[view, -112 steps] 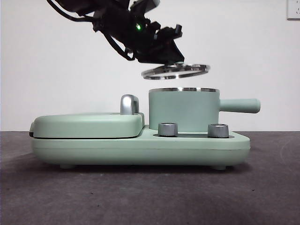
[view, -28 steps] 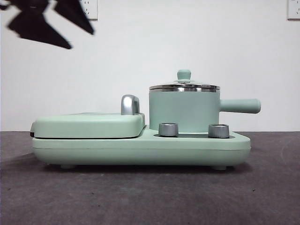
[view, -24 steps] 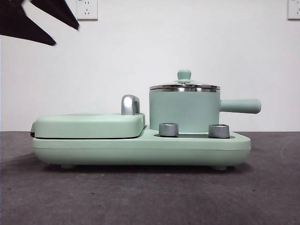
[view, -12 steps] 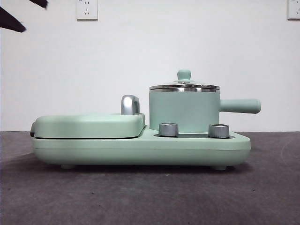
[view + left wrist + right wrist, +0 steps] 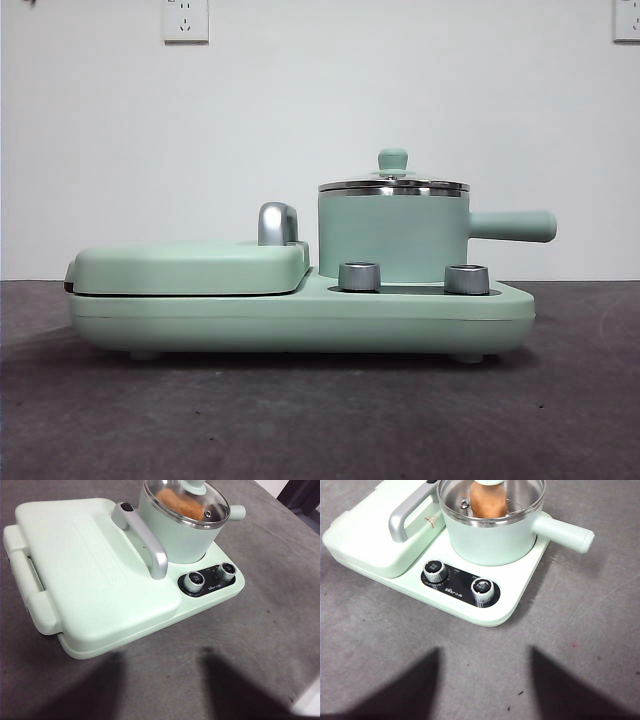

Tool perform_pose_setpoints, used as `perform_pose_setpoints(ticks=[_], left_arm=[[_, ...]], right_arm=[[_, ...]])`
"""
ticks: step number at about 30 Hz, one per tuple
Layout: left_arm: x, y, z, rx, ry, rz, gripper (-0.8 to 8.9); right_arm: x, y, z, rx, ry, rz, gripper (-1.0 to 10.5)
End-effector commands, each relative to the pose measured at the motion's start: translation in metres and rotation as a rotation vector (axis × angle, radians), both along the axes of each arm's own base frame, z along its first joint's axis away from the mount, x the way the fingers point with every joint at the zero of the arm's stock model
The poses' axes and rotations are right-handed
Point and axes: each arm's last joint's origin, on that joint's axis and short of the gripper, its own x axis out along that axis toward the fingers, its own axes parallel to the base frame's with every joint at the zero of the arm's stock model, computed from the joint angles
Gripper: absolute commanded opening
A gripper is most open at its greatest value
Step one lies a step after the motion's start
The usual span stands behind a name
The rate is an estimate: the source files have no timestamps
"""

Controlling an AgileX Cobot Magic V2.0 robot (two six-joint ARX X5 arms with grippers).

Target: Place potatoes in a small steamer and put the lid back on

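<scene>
Left wrist view shows the potato (image 5: 181, 503) inside the steamer (image 5: 392, 236), lid (image 5: 186, 500) seated. Your left hand (image 5: 160, 690) and right hand (image 5: 484, 685) hang spread, empty. Glass lid: fragile, slippery; lift by its knob (image 5: 393, 159).

Steamer (image 5: 392, 238): mint green, shiny steel rim. Lid (image 5: 186, 502): clear glass, steel rim, mint knob. Potato (image 5: 487, 500): orange-brown. Griddle cover (image 5: 188, 268): mint green. Dials (image 5: 482, 589): silver on black panel. Table (image 5: 320, 420): dark grey.

We view the mint-green cylindrical steamer pot (image 5: 392, 236) level from the front; both wrist cameras look down on it (image 5: 180, 540) (image 5: 492, 537) beyond their fingers.
</scene>
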Motion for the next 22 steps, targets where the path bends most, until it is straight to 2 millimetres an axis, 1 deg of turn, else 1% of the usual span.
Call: perform_pose_setpoints(ticks=[1,3,15,17,18,20,22], left_arm=[[0.0,0.0,0.003,-0.001,-0.022,-0.009,0.06],[-0.002,0.0,0.002,0.001,-0.004,-0.007,0.06],[-0.002,0.0,0.001,0.003,0.002,-0.009,0.06],[-0.003,0.001,0.001,0.025,-0.019,-0.014,0.06],[-0.005,0.003,-0.001,0.057,-0.049,-0.013,0.06],[-0.006,0.007,-0.009,0.055,-0.101,0.03,0.06],[-0.008,0.013,-0.027,0.058,-0.185,0.108,0.06]], right_arm=[[0.001,0.001,0.004,0.024,-0.032,0.007,0.3],[0.001,0.002,0.005,0.036,-0.024,0.027,0.3],[0.0,0.001,0.006,0.042,-0.041,0.025,0.3],[0.0,0.001,0.006,0.043,-0.042,0.025,0.3],[0.0,0.001,0.006,0.043,-0.043,0.025,0.3],[0.0,0.001,0.006,0.044,-0.045,0.025,0.3],[0.0,0.001,0.006,0.044,-0.045,0.025,0.3]])
